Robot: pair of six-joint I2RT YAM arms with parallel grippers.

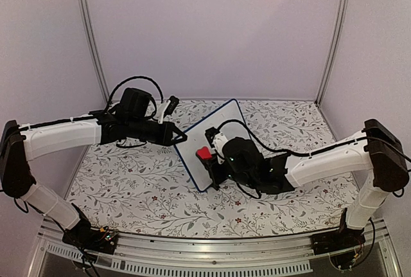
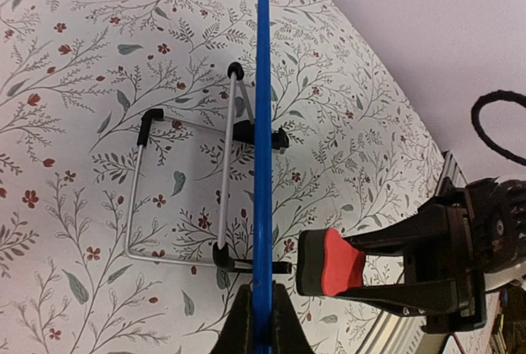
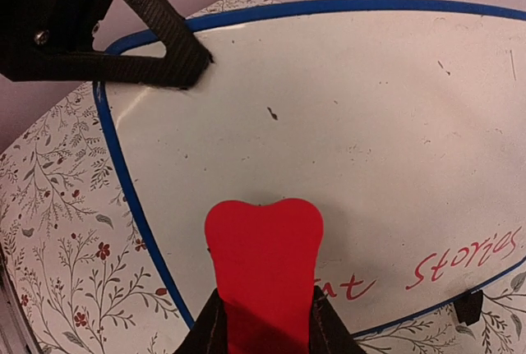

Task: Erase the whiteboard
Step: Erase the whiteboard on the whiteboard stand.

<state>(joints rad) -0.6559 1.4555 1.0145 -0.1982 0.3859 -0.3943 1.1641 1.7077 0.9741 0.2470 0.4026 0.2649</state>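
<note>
Red block eraser (image 3: 263,268) fills the foreground of the right wrist view, pinched between the right fingers (image 3: 209,333), which close firmly on its two sides. Directly ahead of those fingers stands the whiteboard (image 3: 329,124), propped on edge and tilted back on a wire stand (image 2: 181,198) that rests on the floral counter (image 2: 82,83). The left fingers (image 2: 240,329) are pressed together on the blue rim (image 2: 263,83) at the board's far upper edge, opposite the eraser, bracing it. Seen from the left wrist, the eraser's dark pad faces the board's writing side; whether it touches or sits just off the surface cannot be told. Red handwriting (image 3: 468,259) is present, low on the board and to the right of the right fingers, running close along the lower rim; the area straight ahead of the eraser shows only faint specks. Assessment: wiping is in hand and the written line is uncleared. Recommended practice: set the pad flat to the face, then draw it rightward along the lower rim across the whole line, overlapping passes. Pressure should be moderate and directed toward the left fingers' brace, since the stand is light and the board could pivot or slide on its clip feet (image 2: 279,268). Avoid catching the eraser's corner on the rim at the end of the stroke.
</note>
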